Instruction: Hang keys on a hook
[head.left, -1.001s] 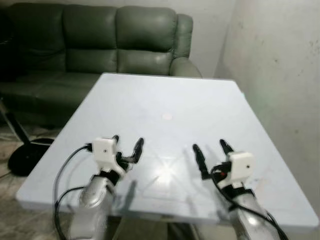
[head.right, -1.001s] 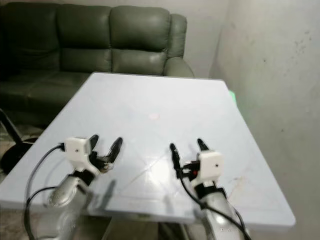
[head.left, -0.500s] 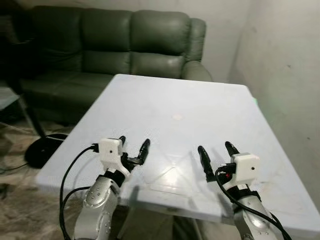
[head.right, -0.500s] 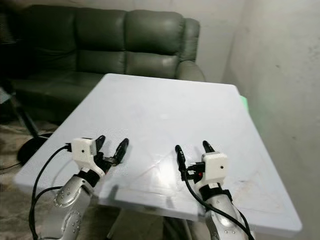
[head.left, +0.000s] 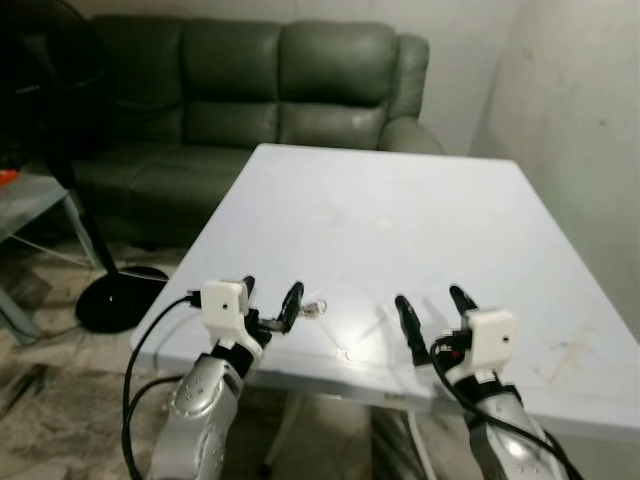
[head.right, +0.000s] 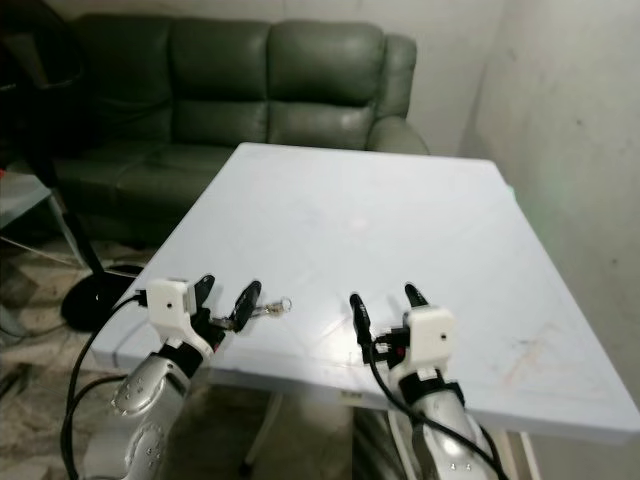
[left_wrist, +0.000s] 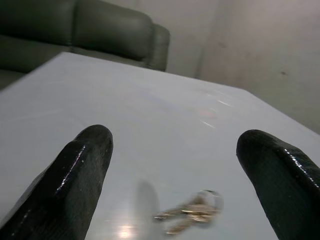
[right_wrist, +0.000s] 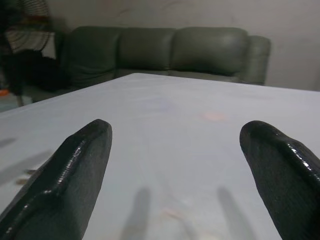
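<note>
A pale table (head.left: 400, 215) runs through the middle of the head views, with a dark green sofa (head.left: 260, 80) across the top and a grey wall (head.left: 590, 120) down the right side. At the upper left stands a black fan (head.left: 60, 60), its round base (head.left: 120, 297) on the floor at mid left.

The left gripper (head.left: 268, 297) sits at the lower left, over the table's near edge, its jaws spread apart and holding nothing. The keys (head.left: 315, 308) lie on the table just right of it, near that edge. The right gripper (head.left: 433, 308) sits at the lower right, over the same edge, jaws likewise spread and empty.

The left wrist view brings the keys (left_wrist: 192, 212) close: a small blurred bunch with a ring, low in the frame, lying on the table between the two black fingers (left_wrist: 75, 175) and ahead of them, touching neither.

The right wrist view shows bare table (right_wrist: 190, 150) between its fingers (right_wrist: 75, 170), and the sofa (right_wrist: 165, 52) beyond.
</note>
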